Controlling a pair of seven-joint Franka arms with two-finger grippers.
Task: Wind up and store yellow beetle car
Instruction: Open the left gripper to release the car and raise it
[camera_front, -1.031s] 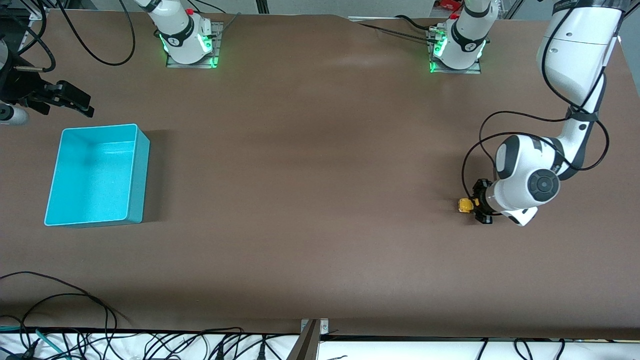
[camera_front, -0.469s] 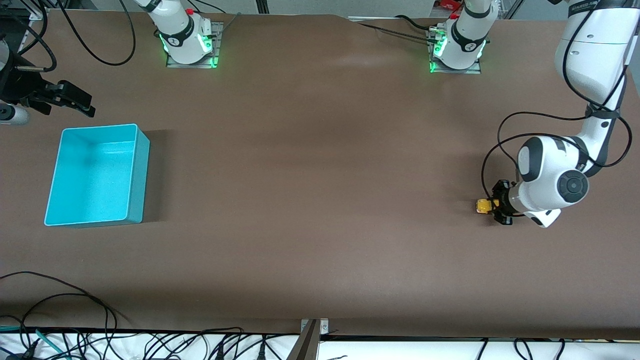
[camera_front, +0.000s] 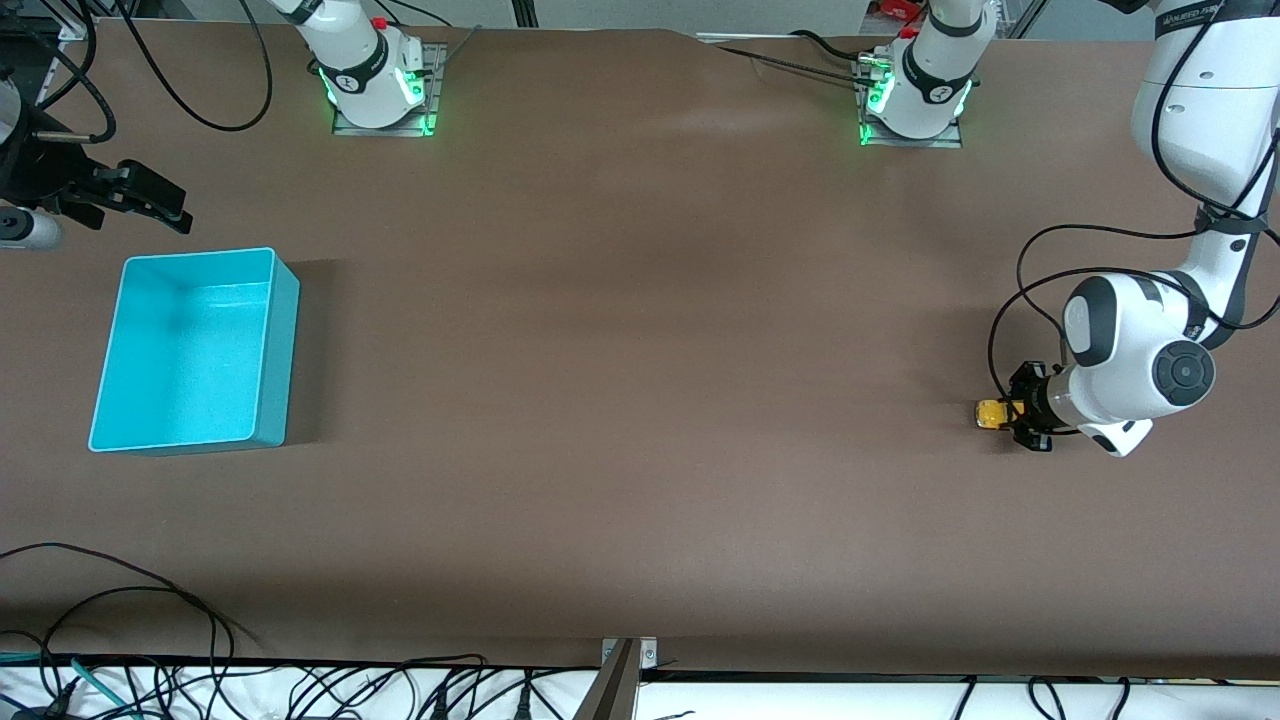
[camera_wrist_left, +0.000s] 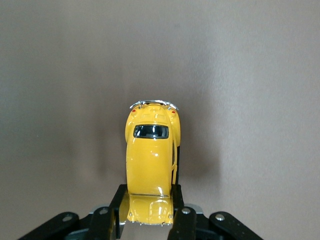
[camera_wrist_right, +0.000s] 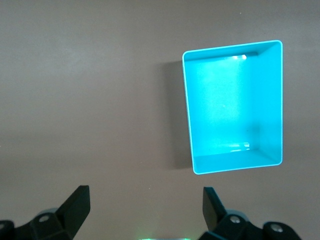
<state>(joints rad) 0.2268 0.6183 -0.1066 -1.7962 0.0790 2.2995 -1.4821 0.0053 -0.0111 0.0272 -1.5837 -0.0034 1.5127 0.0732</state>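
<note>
The yellow beetle car (camera_front: 989, 413) is low on the brown table near the left arm's end. My left gripper (camera_front: 1006, 412) is shut on its one end. In the left wrist view the car (camera_wrist_left: 150, 155) sticks out from between the black fingers (camera_wrist_left: 118, 201), with its dark window and chrome bumper pointing away from the gripper (camera_wrist_left: 149, 206). The teal bin (camera_front: 195, 350) stands empty at the right arm's end of the table. My right gripper (camera_front: 150, 205) is open and empty and waits beside the bin. The right wrist view shows the bin (camera_wrist_right: 232, 105) past the open gripper (camera_wrist_right: 145, 202).
Cables (camera_front: 120, 610) lie along the table edge nearest the front camera. The two arm bases (camera_front: 375, 85) stand at the edge farthest from it. The left arm's cable loop (camera_front: 1030, 290) hangs by its wrist.
My left gripper has dragged the car along the table toward the left arm's end, still shut on it. The right arm has not moved.
</note>
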